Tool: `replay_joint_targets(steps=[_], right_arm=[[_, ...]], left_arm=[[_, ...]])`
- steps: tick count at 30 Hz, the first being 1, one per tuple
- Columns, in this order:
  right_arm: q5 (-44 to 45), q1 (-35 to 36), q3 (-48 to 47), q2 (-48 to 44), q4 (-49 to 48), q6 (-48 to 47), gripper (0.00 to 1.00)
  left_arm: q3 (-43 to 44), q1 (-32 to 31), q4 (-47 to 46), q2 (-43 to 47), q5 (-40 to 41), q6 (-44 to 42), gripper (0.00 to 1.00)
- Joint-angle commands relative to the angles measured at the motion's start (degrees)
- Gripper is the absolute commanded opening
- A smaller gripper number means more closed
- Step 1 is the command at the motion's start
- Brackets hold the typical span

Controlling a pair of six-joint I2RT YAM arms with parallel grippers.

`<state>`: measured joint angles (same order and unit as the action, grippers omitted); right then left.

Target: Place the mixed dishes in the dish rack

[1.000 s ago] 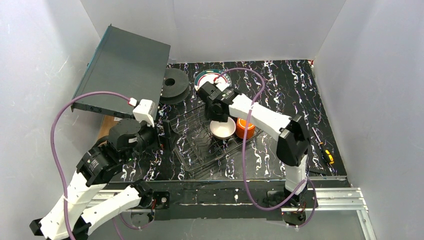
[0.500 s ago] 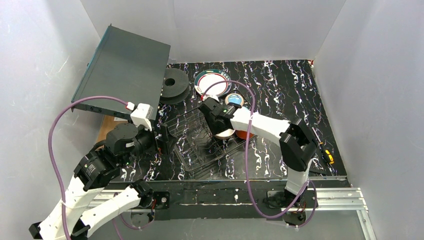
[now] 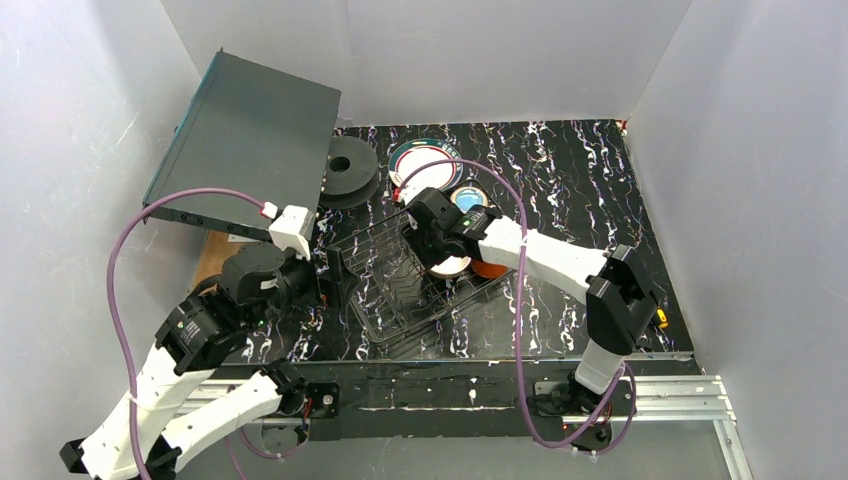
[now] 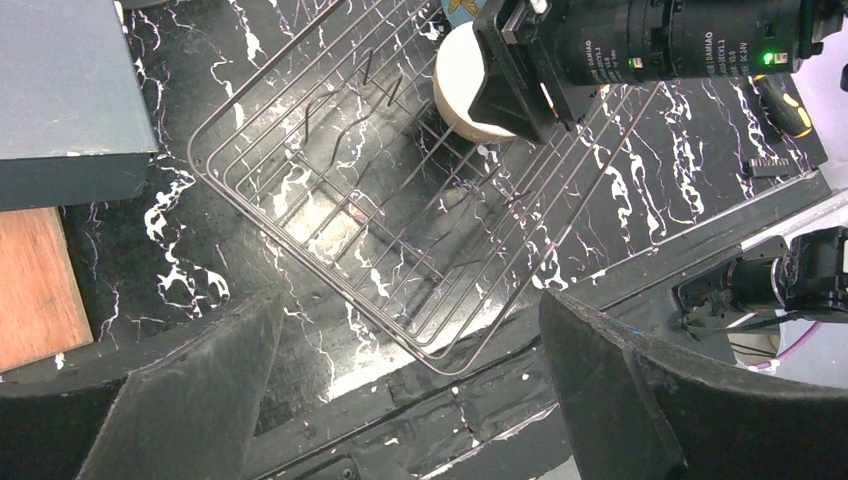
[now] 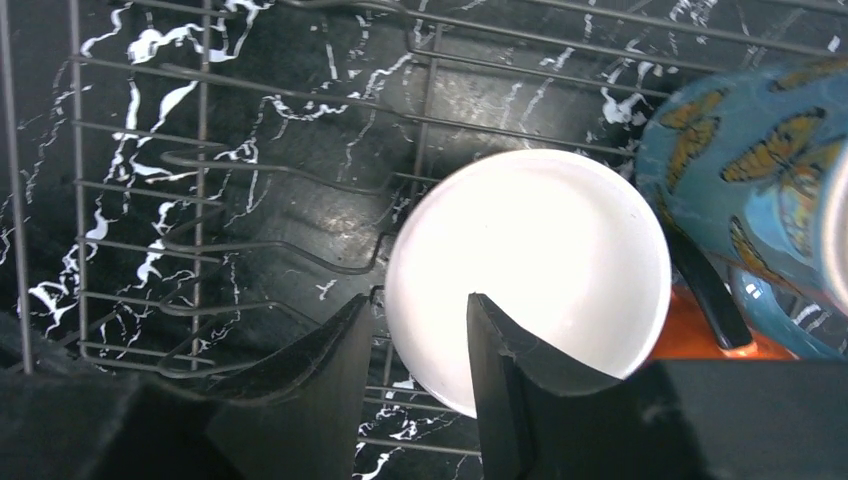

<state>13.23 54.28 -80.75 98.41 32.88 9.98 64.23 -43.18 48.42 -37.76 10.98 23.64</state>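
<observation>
Right gripper (image 5: 415, 385) straddling bowl (image 5: 540, 265) rim inside rack (image 4: 330, 200); left gripper (image 4: 410, 400) spread wide, empty, above rack's near edge.

Orange cup (image 3: 492, 268) mostly hidden behind right arm; bowl (image 5: 528, 279) rim contact perhaps unclear.

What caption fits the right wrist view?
Right gripper straddles the bowl rim inside the rack.

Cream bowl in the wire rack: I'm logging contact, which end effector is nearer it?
Right end effector, fingers straddling the cream bowl rim. Left end effector hangs open beyond the rack's opposite side.
</observation>
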Motion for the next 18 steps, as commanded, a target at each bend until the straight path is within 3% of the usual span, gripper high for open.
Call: replay_joint_targets(steps=[1,7,9,10,11,13,15,18], right_arm=[[-5.3,0.03,0.87,-0.89,-4.19,-3.84,0.47],[-3.3,-0.12,1.77,-0.46,-5.07,-3.63,0.39],[-2.22,-1.19,0.22,-1.4,-3.43,1.02,0.39],[2.05,-2.36,-3.33,-1.02,1.86,12.66,0.58],[6.16,-3.29,-7.63,0.72,10.99,25.78,0.7],[9.91,-3.71,-16.7,7.89,19.36,45.66,0.79],[11.47,-4.44,-24.0,11.61,25.86,53.18,0.8],[7.0,-7.04,-24.84,14.68,24.87,65.15,0.71]], left_arm=[[0.48,0.35,0.16,-1.33,-1.32,0.23,0.99],[1.04,0.38,0.98,-2.6,-1.89,0.9,0.99],[0.65,0.34,0.45,-2.62,-2.17,1.46,0.99],[0.35,0.37,-0.2,-2.91,-2.66,1.82,0.99],[0.44,0.33,-0.81,-3.63,-2.82,1.95,0.99],[0.32,0.32,-1.97,-5.07,-3.73,2.0,0.99],[0.61,0.33,-0.88,-5.05,-3.81,2.31,0.99],[-0.04,0.37,-0.84,-2.33,-3.45,3.26,0.99]])
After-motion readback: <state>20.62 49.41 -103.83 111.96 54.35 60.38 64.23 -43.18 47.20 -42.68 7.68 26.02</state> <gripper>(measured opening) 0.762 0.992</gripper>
